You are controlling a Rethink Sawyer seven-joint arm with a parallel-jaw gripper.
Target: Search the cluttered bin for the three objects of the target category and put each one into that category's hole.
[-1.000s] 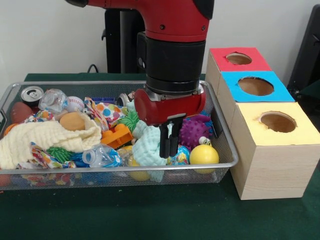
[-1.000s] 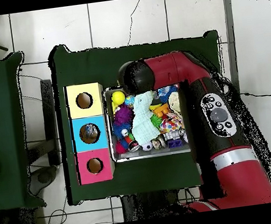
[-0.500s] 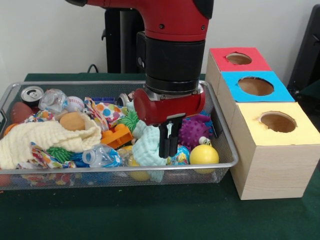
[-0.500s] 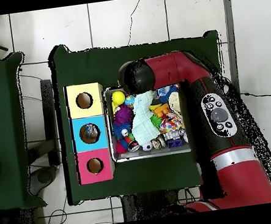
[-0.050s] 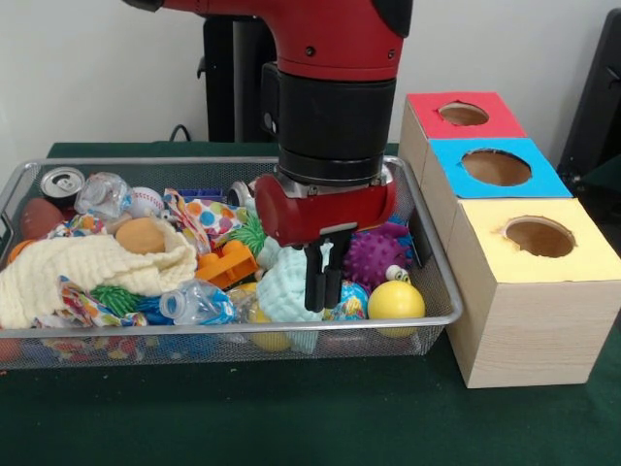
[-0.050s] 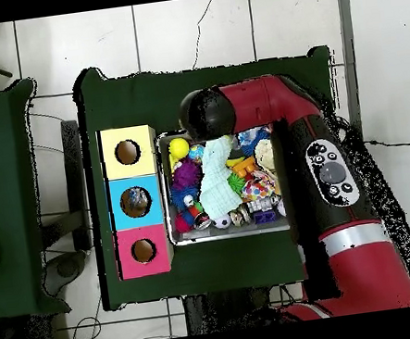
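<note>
The red and black arm (image 5: 330, 87) comes down over the right half of the wire bin (image 5: 441, 291), which sits on the green desk (image 5: 291, 417). Its pincer (image 5: 323, 282) hangs low among the clutter, the two dark fingers (image 5: 314, 280) drawn narrow with only a thin slit between them and nothing clearly caught there. The tips sit just in front of a pale teal knobbly cloth (image 5: 281, 291) and beside a purple spiky ball (image 5: 374, 254). A yellow ball (image 5: 396, 301) lies against the bin's near right corner, close to the fingers.

Further left in the bin are an orange block (image 5: 228, 262), a clear plastic bottle (image 5: 194, 303), a cream knitted cloth (image 5: 87, 272), a baseball (image 5: 146, 201) and a drink can (image 5: 62, 183) in the far left corner.

To the right of the bin, three wooden boxes stand in a row, each with a round hole in its top: the yellow box (image 5: 539, 282) nearest, the blue box (image 5: 495, 167) in the middle, and the red box (image 5: 461, 114) farthest.

In the overhead view the arm (image 6: 326, 170) bends over the bin (image 6: 231, 233), hiding the pincer.
</note>
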